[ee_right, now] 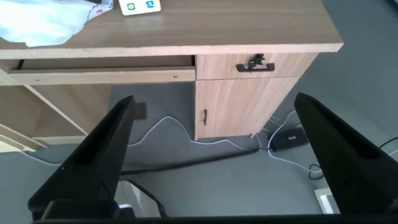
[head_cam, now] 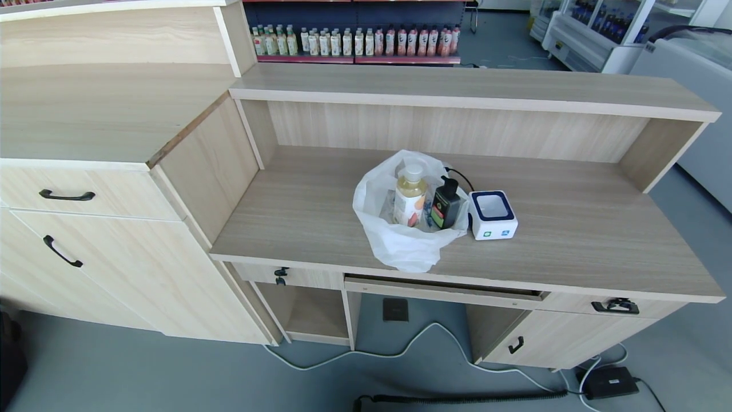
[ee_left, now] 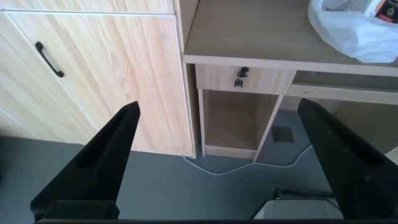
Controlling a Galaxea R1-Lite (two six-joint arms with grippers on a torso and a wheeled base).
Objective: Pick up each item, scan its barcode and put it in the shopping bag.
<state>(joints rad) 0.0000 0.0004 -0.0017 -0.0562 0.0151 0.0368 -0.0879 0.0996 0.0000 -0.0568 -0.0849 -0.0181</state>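
**Both bottles bagged, arms parked low**

The likeliest upset is a knock to the shopping bag (head_cam: 400,246). It slumps open close to the near edge of the counter (head_cam: 572,229), and only soft film steadies the juice bottle (head_cam: 409,197) and the dark pump bottle (head_cam: 446,206) standing upright inside. An arm rising carelessly from below could tip them or drag the bag off. It could also nudge the scanner (head_cam: 493,214), which sits just right of the bag.

Both arms hang in front of the counter, below its top. The left end effector (ee_left: 217,104) is spread wide and holds nothing, and so is the right end effector (ee_right: 212,98) (the task looks about finished).
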